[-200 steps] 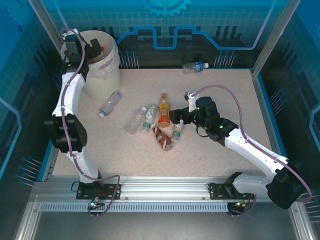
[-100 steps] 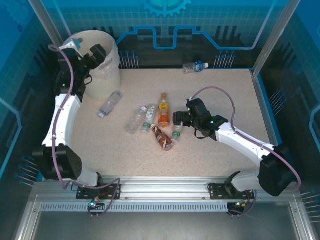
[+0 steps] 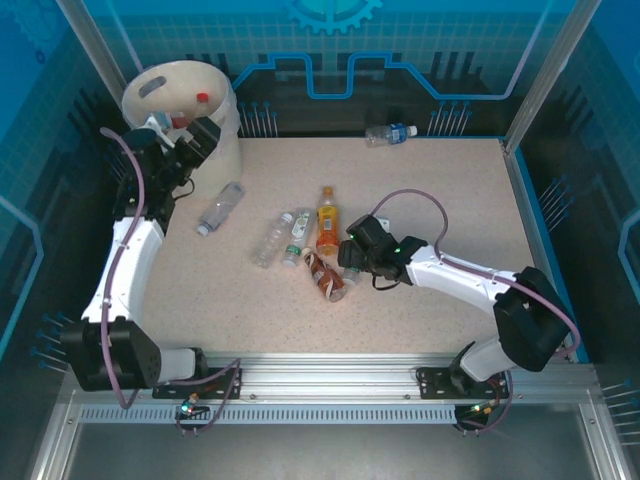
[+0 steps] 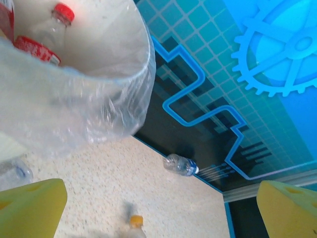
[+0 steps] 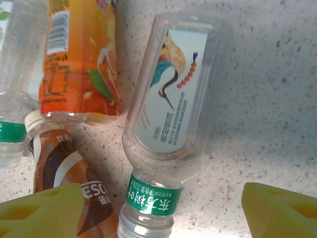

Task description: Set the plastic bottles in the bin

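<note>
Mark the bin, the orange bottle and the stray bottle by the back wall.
bin [image 3: 220,150], top external view, outer wall.
orange bottle [image 3: 327,228], top external view, label.
stray bottle [image 3: 388,134], top external view, body.

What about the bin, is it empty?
Not empty. The left wrist view shows a red-capped bottle inside the bin.

Bin [image 3: 218,150]: cream-white, upright, far-left corner, clear liner; red-capped bottle [image 3: 202,99] inside. Lone clear bottle [image 3: 220,208] lies near the bin. Mid-table cluster, all lying: long clear bottle [image 3: 270,242], green-label bottle [image 3: 297,238], orange bottle [image 3: 327,222], brown bottle [image 3: 328,280], crane-label bottle [image 5: 168,114]. Blue-capped bottle [image 3: 390,133] lies at far edge.
</note>
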Robot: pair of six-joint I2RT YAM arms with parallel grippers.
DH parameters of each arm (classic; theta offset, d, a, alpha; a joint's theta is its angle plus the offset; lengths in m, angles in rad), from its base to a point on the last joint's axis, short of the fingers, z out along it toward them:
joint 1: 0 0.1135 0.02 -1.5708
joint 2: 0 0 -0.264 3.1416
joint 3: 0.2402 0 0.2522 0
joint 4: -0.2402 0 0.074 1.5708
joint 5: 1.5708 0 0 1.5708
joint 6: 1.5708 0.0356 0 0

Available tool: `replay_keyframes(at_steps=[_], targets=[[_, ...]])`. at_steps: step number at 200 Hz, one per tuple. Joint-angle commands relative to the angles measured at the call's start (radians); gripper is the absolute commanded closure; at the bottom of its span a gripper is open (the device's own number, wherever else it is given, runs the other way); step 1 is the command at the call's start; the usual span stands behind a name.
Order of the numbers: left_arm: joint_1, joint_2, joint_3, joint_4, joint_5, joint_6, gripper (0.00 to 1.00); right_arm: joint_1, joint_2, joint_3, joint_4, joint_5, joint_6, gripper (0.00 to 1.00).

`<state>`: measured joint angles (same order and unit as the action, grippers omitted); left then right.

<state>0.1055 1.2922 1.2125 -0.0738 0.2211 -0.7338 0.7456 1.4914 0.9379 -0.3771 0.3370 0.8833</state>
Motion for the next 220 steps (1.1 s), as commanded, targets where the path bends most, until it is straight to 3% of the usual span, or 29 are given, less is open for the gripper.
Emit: replay_keyframes(at_steps=[1,49,76,146,220], targets=[[-0.023,-0.077,-0.050,0.001,0.029,-0.025,0.01,0.033,0.040,0.004,-0.011,0.005,0.088,0.16],[-0.029,-0.184,-0.141,-0.060,-0.077,0.008,0.01,0.053,0.110,-0.017,0.033,0.008,0.126,0.22],[-0.029,-0.170,-0.125,-0.104,-0.024,0.016,0.01,0.054,0.130,-0.034,0.051,0.024,0.118,0.27],[-0.032,-0.175,-0.204,-0.018,0.044,-0.065,0.01,0.045,0.154,-0.105,0.116,0.055,0.023,0.36],[-0.056,-0.173,-0.199,-0.035,0.071,-0.002,0.01,0.040,0.186,-0.109,0.196,0.057,-0.125,0.52]])
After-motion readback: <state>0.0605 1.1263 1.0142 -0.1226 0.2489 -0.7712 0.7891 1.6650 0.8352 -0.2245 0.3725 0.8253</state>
